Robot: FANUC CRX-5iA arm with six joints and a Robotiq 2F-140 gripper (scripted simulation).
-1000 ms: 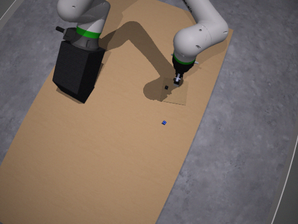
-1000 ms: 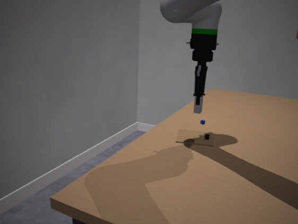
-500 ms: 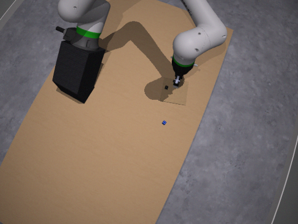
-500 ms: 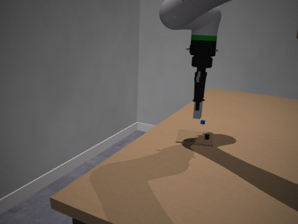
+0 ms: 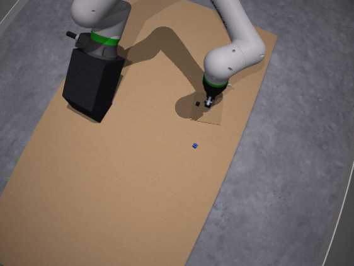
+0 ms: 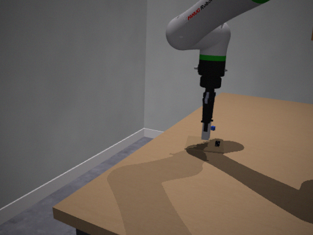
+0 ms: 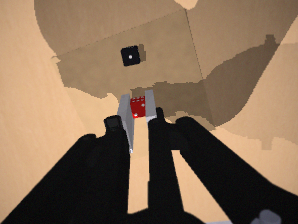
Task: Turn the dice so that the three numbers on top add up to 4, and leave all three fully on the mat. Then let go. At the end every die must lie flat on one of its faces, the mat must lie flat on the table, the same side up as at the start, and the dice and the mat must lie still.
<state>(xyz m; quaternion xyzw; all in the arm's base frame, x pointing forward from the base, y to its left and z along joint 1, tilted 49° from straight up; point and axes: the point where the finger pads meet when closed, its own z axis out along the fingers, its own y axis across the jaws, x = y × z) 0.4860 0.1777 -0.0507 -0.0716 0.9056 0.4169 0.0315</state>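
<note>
From where I'm standing, going left to right across the view from above, the black die (image 5: 198, 103) (image 6: 217, 143) (image 7: 130, 56) comes first. It sits on the mat (image 5: 209, 120) (image 6: 192, 140) (image 7: 176, 37), near the gripper (image 5: 207, 107) (image 6: 205, 138) (image 7: 139, 104) and just to its left, with what looks like a single pip on top in the wrist view. If the fingers come down off line or swing that way, they could knock it over and spoil that one.

Next, and well apart from the fingers on the mat's near side, the blue die (image 5: 194, 145) (image 6: 213, 128) lies on the bare table (image 5: 126, 189) (image 6: 264, 125). It seems to show four, too many for a total of 4, so it probably needs turning as well as carrying over. Setting it by the mat's edge would risk leaving it hanging partly off.

Furthest right is the gripper itself, pointing down above the mat, its fingers nearly together and pinching the red die (image 7: 138, 107). I can't tell which number it would land with. Let go too high, it could bounce and roll to a wrong face; pressed down tilted, it could settle crooked or drag the thin mat.

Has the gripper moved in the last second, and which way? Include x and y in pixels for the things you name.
Yes, downward. In the exterior view the gripper (image 5: 207, 107) (image 6: 205, 138) (image 7: 139, 104) had its fingertips above the far edge of the mat (image 5: 212, 118) (image 6: 192, 140) (image 7: 172, 45); now they overlap that edge.
</note>
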